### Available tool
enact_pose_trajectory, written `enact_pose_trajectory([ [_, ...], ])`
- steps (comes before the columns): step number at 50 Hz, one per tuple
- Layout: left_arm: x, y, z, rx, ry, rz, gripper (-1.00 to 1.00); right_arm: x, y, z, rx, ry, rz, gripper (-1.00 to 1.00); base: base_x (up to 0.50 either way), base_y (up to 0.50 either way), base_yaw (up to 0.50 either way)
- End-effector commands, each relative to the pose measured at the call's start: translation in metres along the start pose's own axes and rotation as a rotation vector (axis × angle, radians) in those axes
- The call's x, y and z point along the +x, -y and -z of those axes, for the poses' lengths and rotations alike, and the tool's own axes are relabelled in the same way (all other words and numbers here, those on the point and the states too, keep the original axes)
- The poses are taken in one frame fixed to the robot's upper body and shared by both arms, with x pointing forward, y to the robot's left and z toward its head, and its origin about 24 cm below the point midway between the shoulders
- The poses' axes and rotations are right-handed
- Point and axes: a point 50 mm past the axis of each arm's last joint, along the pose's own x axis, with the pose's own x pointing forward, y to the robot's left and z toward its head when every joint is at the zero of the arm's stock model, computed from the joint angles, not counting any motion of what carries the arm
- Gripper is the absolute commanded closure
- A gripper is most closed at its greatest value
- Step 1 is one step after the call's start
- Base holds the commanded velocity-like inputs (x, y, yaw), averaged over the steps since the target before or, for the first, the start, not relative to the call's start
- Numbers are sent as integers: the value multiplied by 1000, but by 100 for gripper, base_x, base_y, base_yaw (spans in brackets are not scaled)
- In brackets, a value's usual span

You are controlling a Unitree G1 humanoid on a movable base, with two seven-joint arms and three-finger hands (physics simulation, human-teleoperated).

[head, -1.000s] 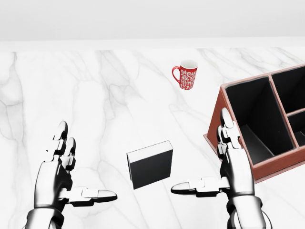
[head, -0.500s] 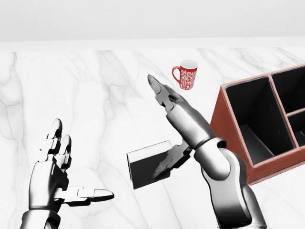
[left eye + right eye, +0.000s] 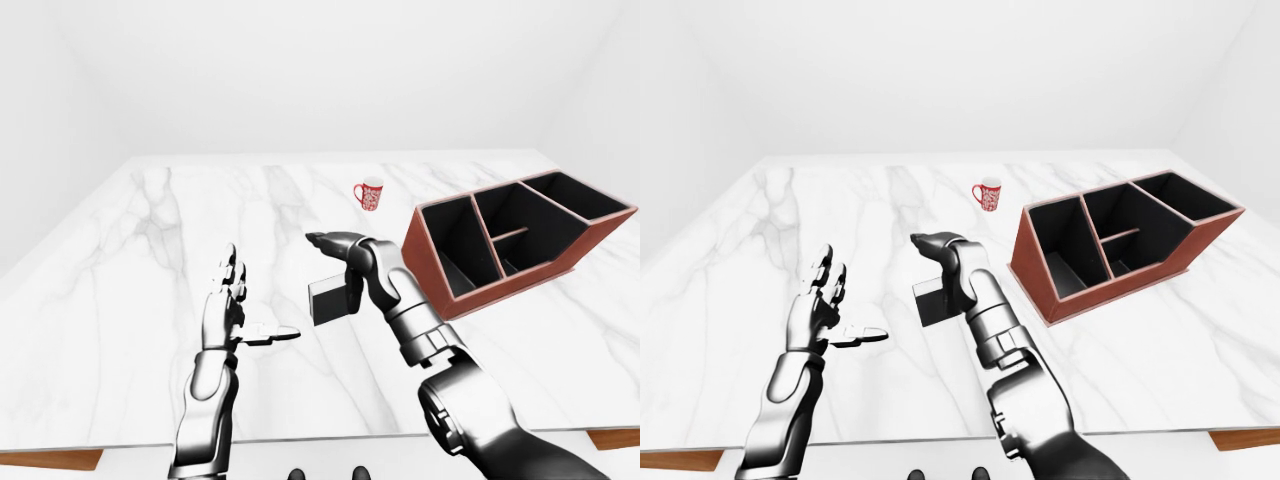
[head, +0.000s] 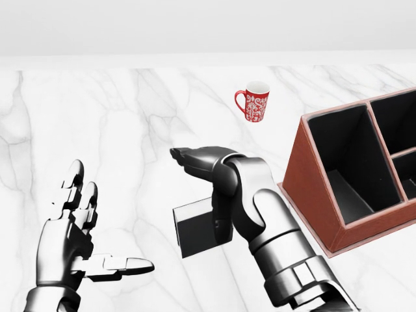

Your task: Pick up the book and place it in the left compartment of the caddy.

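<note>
The black book [image 4: 194, 233] with a white page edge lies on the marble table [image 4: 130, 130], at the lower middle of the head view. My right hand [image 4: 200, 195] is open and arches over the book's right part. Its fingers [image 4: 188, 159] point left above the book and its thumb hangs down at the book's right side. My left hand [image 4: 107, 221] is open and empty, palm down, left of the book. The brown caddy [image 4: 305, 162] with black compartments stands at the right. Its left compartment [image 4: 351, 162] is empty.
A red patterned mug [image 4: 255, 101] stands beyond the book, towards the top of the head view. The table's near edge [image 3: 300, 438] runs along the bottom of the left-eye view. A white wall rises behind the table.
My right hand has swung from the book's right side up and over it, and its fingers now point left above the book. The left hand has barely moved. The book has not moved.
</note>
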Motion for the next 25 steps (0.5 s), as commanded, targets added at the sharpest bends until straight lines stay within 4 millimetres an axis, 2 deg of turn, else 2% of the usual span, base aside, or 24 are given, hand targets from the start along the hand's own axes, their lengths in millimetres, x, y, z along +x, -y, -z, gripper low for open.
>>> enact_pose_trajectory([
  [1,-2,0,-3,-15,6,8,-100,25,-10,-1,-113,-118,-141,-100,0,0,0],
  [10,-3,0,-5,-29,12,13,-100,35,-27,-4,-127,-143,-175,-100,0,0,0],
  [25,-4,-1,-6,-41,15,18,-100,39,-47,-6,-149,-148,-203,-100,0,0,0],
])
